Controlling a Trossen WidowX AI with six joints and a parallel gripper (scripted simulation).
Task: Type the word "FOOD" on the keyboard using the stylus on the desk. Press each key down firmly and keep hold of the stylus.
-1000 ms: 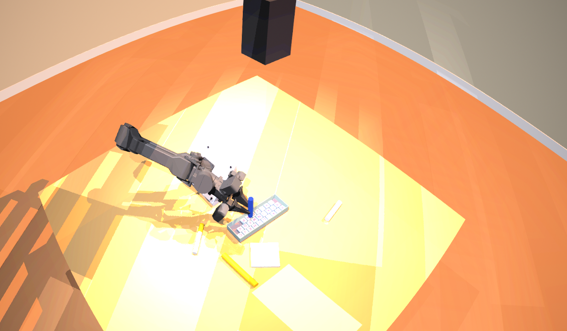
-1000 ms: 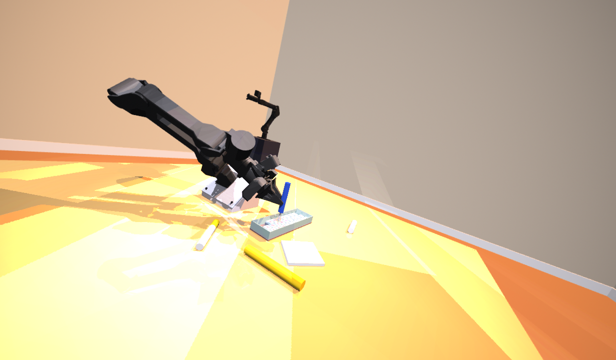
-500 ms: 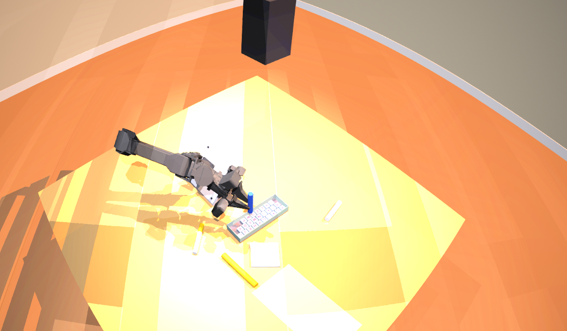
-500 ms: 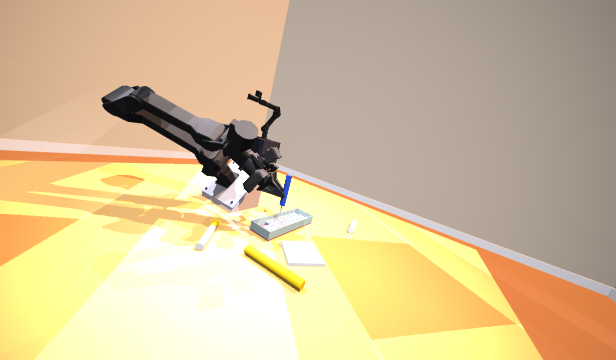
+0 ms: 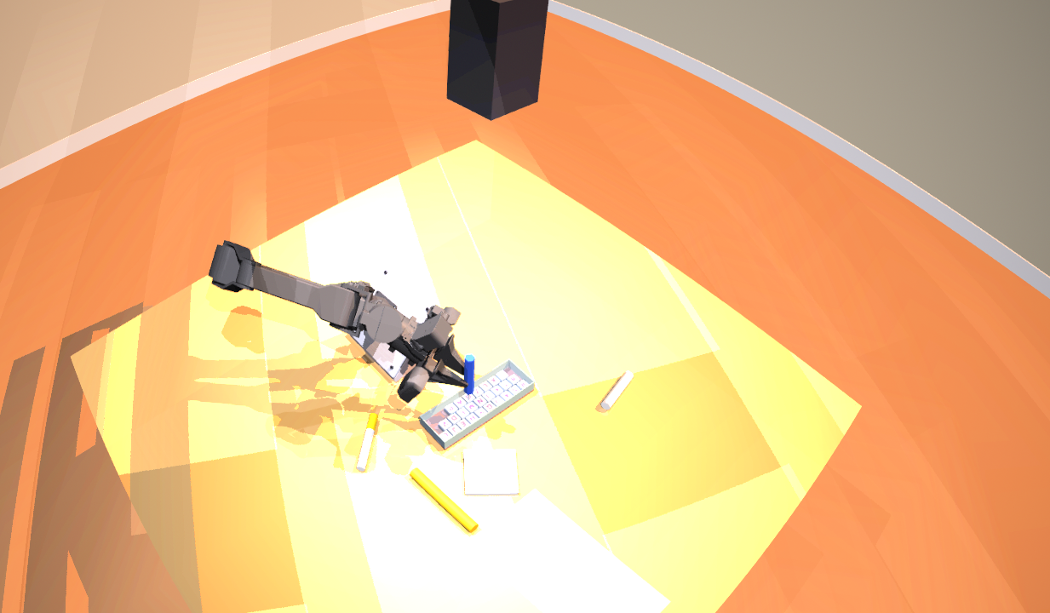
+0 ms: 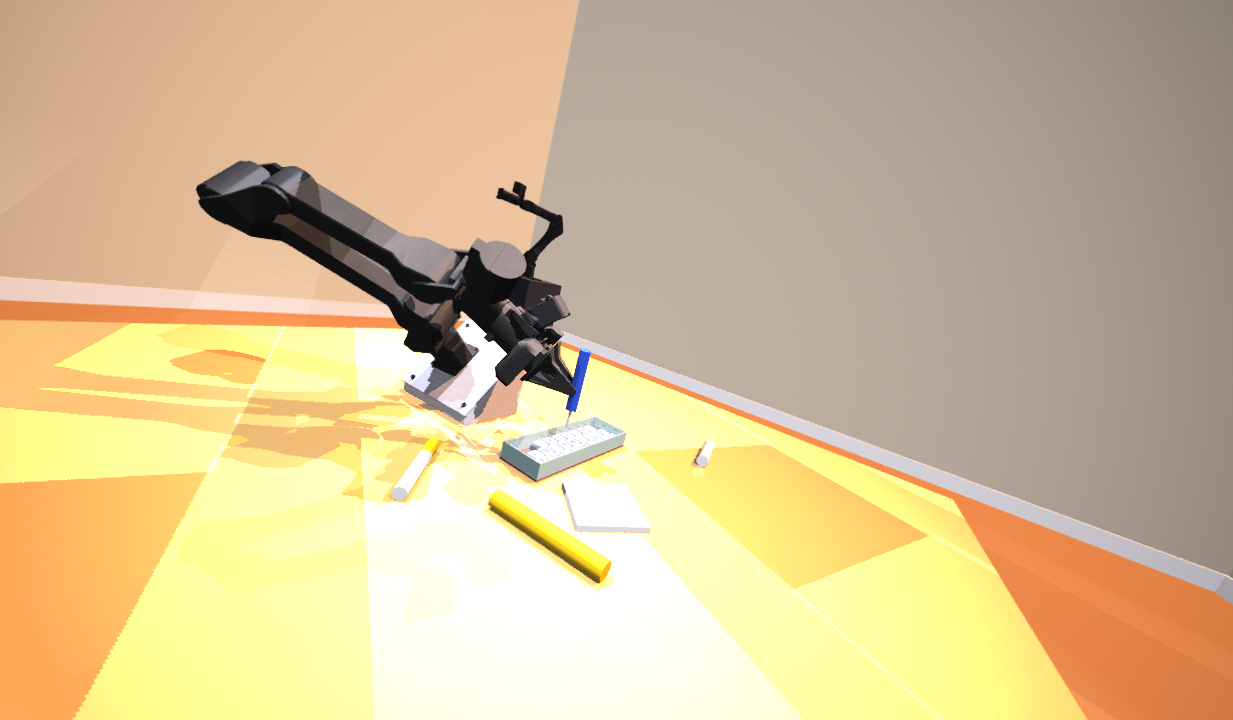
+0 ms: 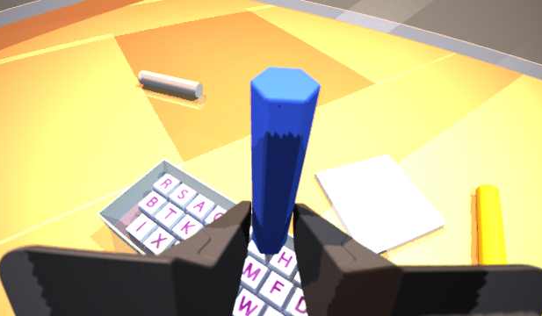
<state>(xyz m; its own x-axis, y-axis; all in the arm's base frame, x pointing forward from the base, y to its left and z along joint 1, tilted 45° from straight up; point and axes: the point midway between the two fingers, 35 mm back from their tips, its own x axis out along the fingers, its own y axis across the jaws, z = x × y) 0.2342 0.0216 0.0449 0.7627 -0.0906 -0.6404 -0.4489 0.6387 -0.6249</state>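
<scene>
My gripper [image 5: 466, 379] [image 6: 573, 392] [image 7: 272, 211] is shut on the blue stylus [image 5: 469, 372] [image 6: 581, 376] [image 7: 281, 132], which stands nearly upright with its thin tip down. The keyboard [image 5: 488, 415] [image 6: 584, 455] [image 7: 127, 199] lies below the fingers. In the wrist view the tip is over the upper part of the keys, just left of the H key [image 7: 285, 260] and above the M key [image 7: 253, 273]. The F key [image 7: 276, 288] and part of the D key [image 7: 300, 304] show nearer the camera. The fingers hide several keys. Whether the tip touches a key cannot be told.
A white pad [image 5: 490, 472] [image 6: 607, 506] [image 7: 380, 204] and a yellow cylinder [image 5: 444, 500] [image 6: 548, 535] [image 7: 490, 224] lie in front of the keyboard. A white-and-yellow marker [image 5: 366, 445] [image 6: 412, 472] lies left. A short white stick [image 5: 616, 390] [image 6: 704, 454] [image 7: 170, 84] lies right in the top and exterior views.
</scene>
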